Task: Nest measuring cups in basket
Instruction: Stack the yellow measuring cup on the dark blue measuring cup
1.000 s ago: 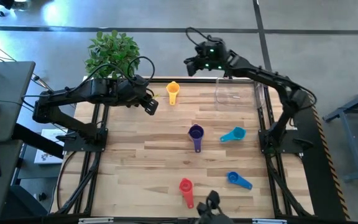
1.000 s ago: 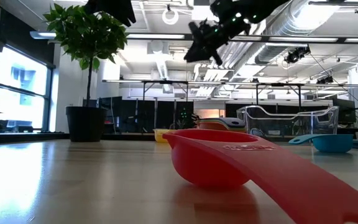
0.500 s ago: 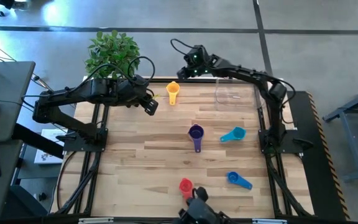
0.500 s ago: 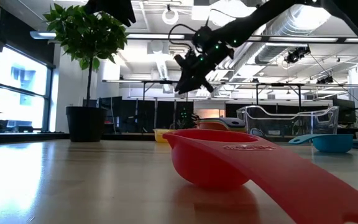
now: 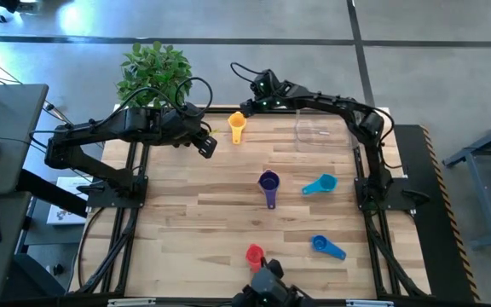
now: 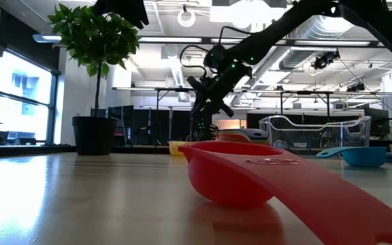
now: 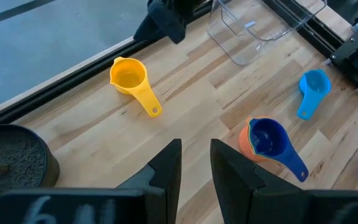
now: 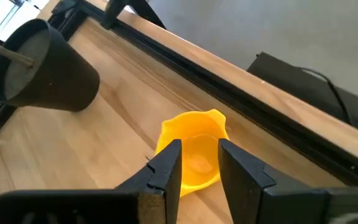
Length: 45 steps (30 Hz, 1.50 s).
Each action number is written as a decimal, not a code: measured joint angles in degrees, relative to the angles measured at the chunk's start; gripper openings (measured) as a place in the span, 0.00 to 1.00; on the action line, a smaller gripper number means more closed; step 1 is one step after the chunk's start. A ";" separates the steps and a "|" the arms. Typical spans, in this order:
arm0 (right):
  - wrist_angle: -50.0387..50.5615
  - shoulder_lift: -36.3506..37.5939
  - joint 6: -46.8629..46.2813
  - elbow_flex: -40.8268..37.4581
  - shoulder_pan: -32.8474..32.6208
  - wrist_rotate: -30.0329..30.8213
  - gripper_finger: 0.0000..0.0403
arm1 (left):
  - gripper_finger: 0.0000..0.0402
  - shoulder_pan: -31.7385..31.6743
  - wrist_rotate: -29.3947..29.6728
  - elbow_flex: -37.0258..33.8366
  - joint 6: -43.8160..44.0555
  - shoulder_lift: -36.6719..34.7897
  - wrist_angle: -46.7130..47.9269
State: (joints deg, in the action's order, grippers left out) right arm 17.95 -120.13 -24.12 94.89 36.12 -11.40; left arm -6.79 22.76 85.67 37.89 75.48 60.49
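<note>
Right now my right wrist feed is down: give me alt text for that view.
The right gripper hangs open just above the yellow measuring cup, its two dark fingers framing the bowl, which sits upright on the wooden table near the dark edge rail. A black plant pot stands on the table farther off.

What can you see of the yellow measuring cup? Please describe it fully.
The yellow measuring cup is a small, round, plastic-looking scoop with a pour lip and a short flat handle with a hole at its end. It stands upright and empty on the wooden table, near the far edge, between the black plant pot and the clear basket. The open right gripper hovers just above it, not touching.
</note>
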 joint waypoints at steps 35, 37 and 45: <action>-2.78 -1.74 -17.07 0.00 -3.30 -1.02 0.26 | 0.19 0.00 -0.02 0.00 0.91 0.00 -0.39; -1.30 -2.36 -18.17 -0.04 -2.95 -1.35 0.26 | 0.19 0.03 -0.02 0.00 0.91 0.00 -0.36; 0.59 -5.78 -22.14 -0.04 -2.03 -3.94 0.26 | 0.19 0.15 -0.02 0.00 -0.02 0.00 -0.39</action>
State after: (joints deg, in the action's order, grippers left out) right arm 18.53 -125.92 -46.26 94.85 34.09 -15.34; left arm -6.63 22.74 85.67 37.87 75.48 60.10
